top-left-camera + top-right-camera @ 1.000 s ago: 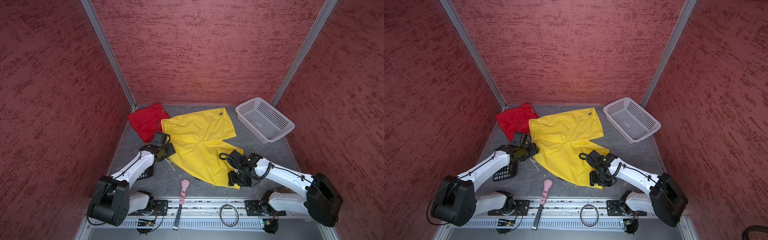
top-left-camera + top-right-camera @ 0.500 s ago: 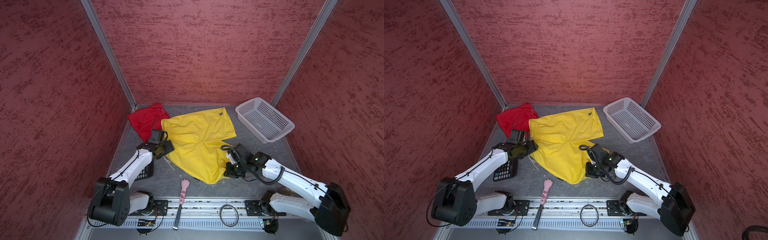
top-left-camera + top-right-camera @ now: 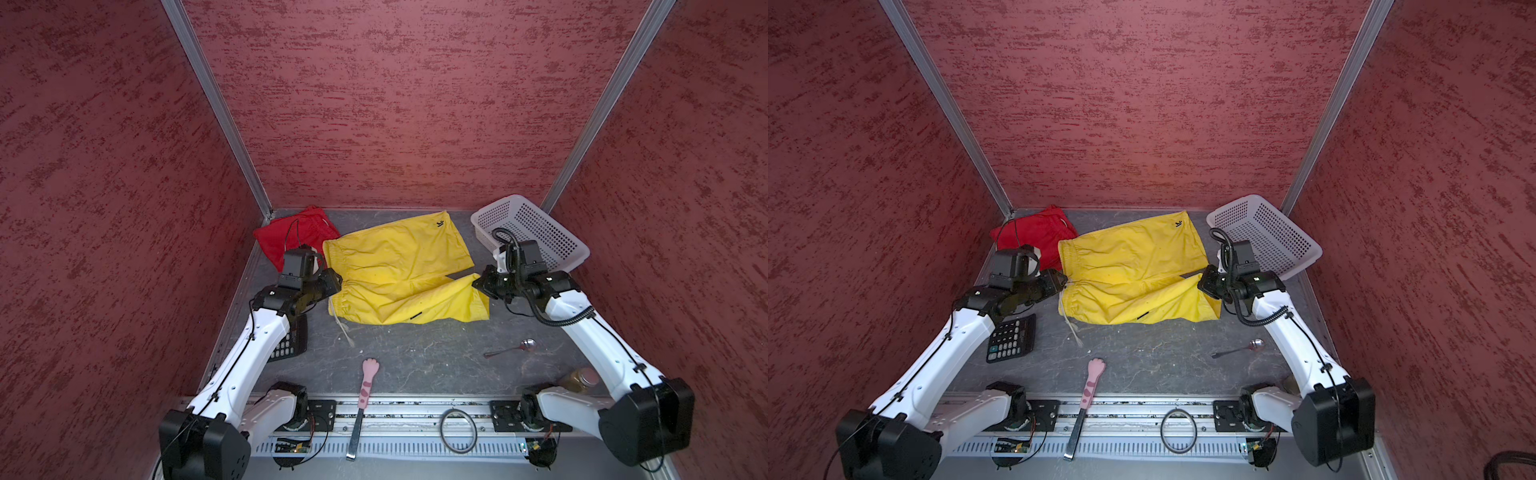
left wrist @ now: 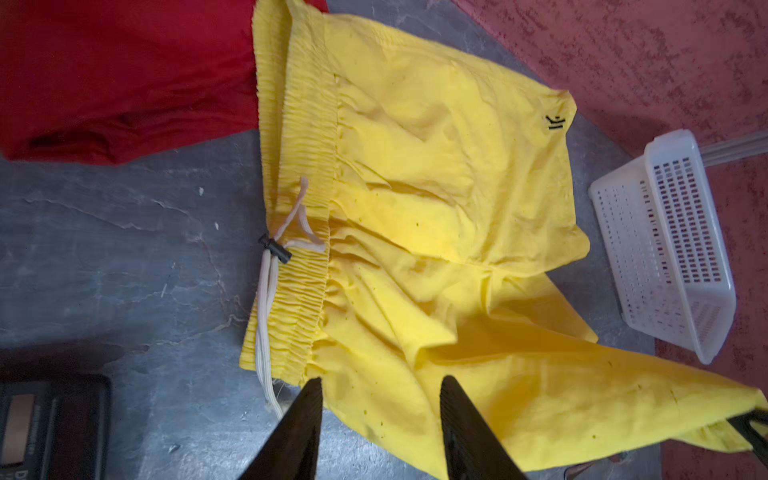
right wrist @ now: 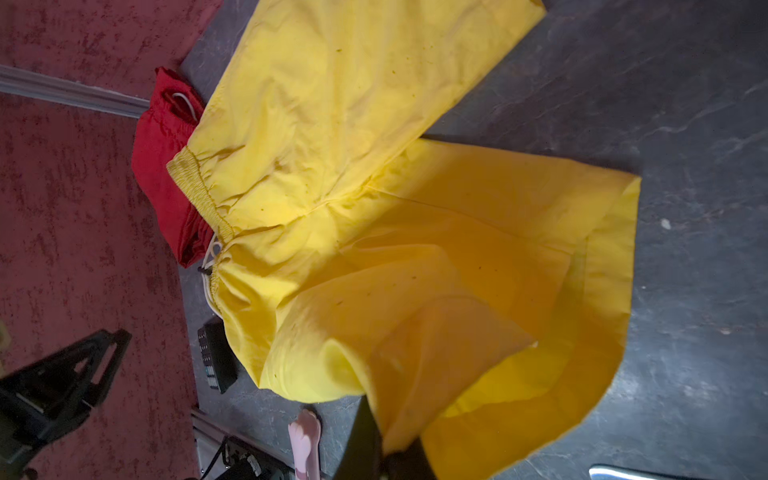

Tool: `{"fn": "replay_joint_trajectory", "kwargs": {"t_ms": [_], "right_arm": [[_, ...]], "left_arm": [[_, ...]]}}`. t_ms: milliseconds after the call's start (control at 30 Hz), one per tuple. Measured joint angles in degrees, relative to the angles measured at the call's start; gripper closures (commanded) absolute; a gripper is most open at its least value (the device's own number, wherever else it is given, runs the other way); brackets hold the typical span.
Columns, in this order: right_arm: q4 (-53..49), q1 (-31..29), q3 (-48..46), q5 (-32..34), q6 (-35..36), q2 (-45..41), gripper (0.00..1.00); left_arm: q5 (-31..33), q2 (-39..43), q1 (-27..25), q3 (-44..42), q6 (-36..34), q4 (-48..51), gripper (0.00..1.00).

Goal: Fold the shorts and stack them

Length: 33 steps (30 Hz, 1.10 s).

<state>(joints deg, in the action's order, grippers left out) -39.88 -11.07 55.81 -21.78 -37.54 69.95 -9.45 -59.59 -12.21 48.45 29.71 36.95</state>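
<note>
Bright even light; soft shadow under yellow shorts (image 3: 395, 266)

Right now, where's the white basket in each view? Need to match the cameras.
In a top view: white basket in the far right corner, just past the logo leg of the yellow shorts.
In a top view: basket in the same far right corner.
Left wrist: basket beyond the shorts' leg hems, nearest the logo.
Right wrist: not in it.
Shared landmark: the yellow shorts, in all four views.
</note>
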Motion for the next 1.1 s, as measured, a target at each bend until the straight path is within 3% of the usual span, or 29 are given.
{"fn": "replay_joint_trajectory", "kwargs": {"t_ms": [333, 500, 667, 833, 900, 933, 967, 1100], "right_arm": [[7.34, 4.74, -3.02, -4.04, -1.25, 6.34, 1.0], [8.81, 5.31, -3.02, -5.27, -1.2, 7.26, 1.0], [9.44, 6.25, -3.02, -5.86, -1.18, 8.11, 1.0], [10.08, 6.8, -3.02, -6.54, -1.01, 9.66, 1.0], [10.1, 6.95, -3.02, -6.6, -1.01, 10.27, 1.0], [10.12, 7.02, -3.02, -6.6, -1.01, 10.49, 1.0], [10.12, 7.1, -3.02, -6.6, -1.01, 10.64, 1.0], [10.12, 7.34, -3.02, -6.58, -0.9, 10.73, 1.0]], "left_arm": [[3.15, -5.81, -9.2, -8.81, 3.13, -0.28, 0.3], [8.0, -10.64, -9.6, -9.2, 6.34, -1.38, 0.32], [10.78, -14.05, -9.03, -10.21, 9.09, -4.5, 0.22], [11.52, -19.74, -8.17, -9.6, 9.25, -8.76, 0.2], [11.58, -22.84, -7.96, -8.24, 8.83, -9.99, 0.28], [11.74, -24.28, -7.89, -7.02, 8.48, -10.29, 0.36], [11.65, -25.94, -7.74, -5.75, 7.76, -11.08, 0.52], [11.72, -30.71, -7.61, -2.08, 6.27, -12.48, 0.83]]}}
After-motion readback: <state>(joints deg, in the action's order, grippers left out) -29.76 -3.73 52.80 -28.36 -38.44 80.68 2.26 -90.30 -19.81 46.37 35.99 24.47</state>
